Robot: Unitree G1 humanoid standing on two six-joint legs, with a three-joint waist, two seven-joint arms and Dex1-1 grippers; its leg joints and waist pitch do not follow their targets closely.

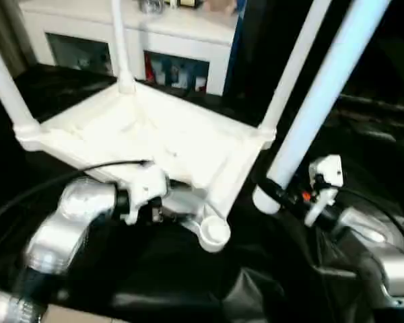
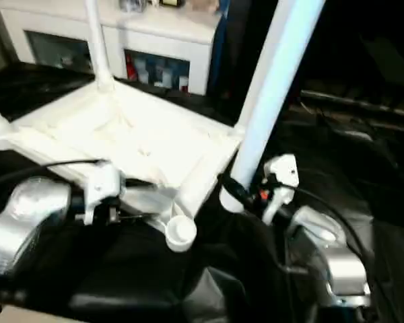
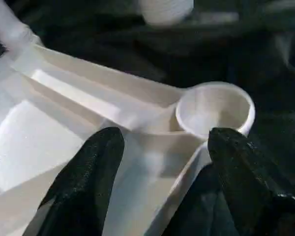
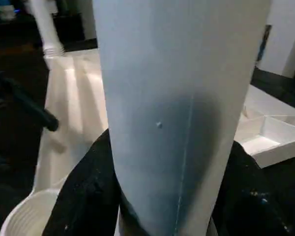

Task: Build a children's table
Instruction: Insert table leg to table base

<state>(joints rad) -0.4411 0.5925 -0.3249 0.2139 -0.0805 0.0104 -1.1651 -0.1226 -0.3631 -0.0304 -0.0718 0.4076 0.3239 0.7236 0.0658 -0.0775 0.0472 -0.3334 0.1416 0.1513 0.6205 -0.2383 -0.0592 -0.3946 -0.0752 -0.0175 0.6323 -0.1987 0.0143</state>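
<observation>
Upside-down table top (image 1: 155, 134) centre frame, three legs upright, empty corner socket (image 1: 214, 232) lower centre. Left gripper (image 3: 157, 196) spread astride top's rim. Right gripper (image 1: 277, 190) clamps fourth leg (image 1: 323, 94), slanting toward upper right.

Upturned table top (image 1: 148, 138) on black surface (image 1: 155, 276)

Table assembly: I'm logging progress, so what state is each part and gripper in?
White plastic table top: upside down, three legs fitted.
Near corner socket: empty.
Fourth white tubular leg: held, not inserted.
Right gripper: shut on leg.
Left gripper: open, straddling the top's edge.
</observation>
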